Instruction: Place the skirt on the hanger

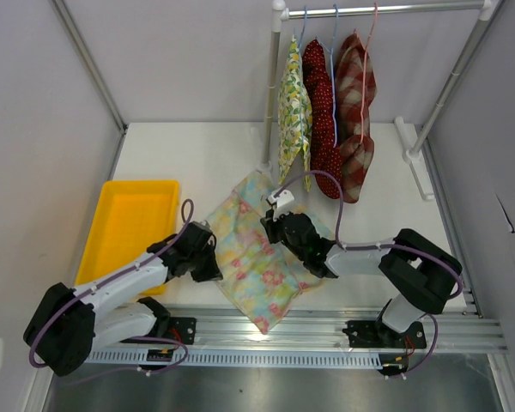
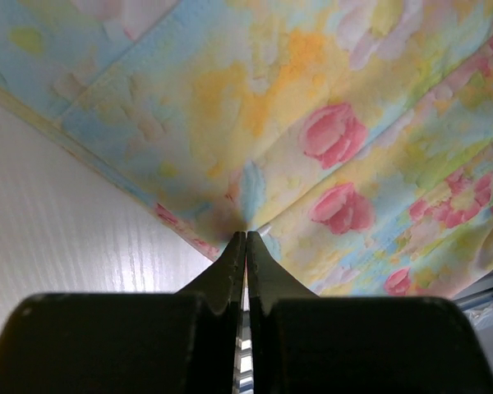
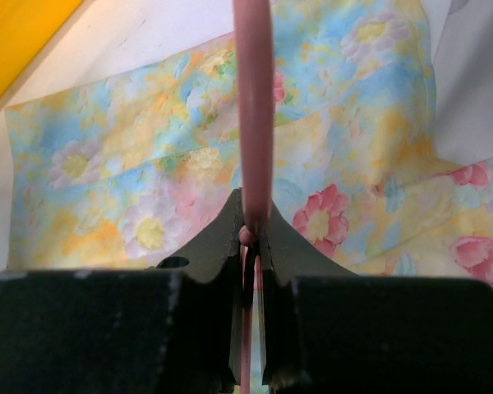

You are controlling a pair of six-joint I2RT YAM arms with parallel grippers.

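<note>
The pastel floral skirt [image 1: 253,249] lies flat on the white table between the arms, one corner over the front edge. My left gripper [image 1: 213,257] is at its left edge. In the left wrist view the fingertips [image 2: 246,238] are shut on a puckered fold of the skirt [image 2: 312,123]. My right gripper [image 1: 279,225] is over the skirt's upper right part. In the right wrist view it [image 3: 253,226] is shut on a thin pink hanger bar [image 3: 255,107] that runs forward above the skirt [image 3: 148,164]. More of the hanger shows between the fingers.
A yellow tray [image 1: 124,223] sits at the left and shows in the right wrist view [image 3: 16,33]. A clothes rack [image 1: 386,10] at the back holds three hung garments [image 1: 326,112]. A metal rail [image 1: 326,330] runs along the front edge.
</note>
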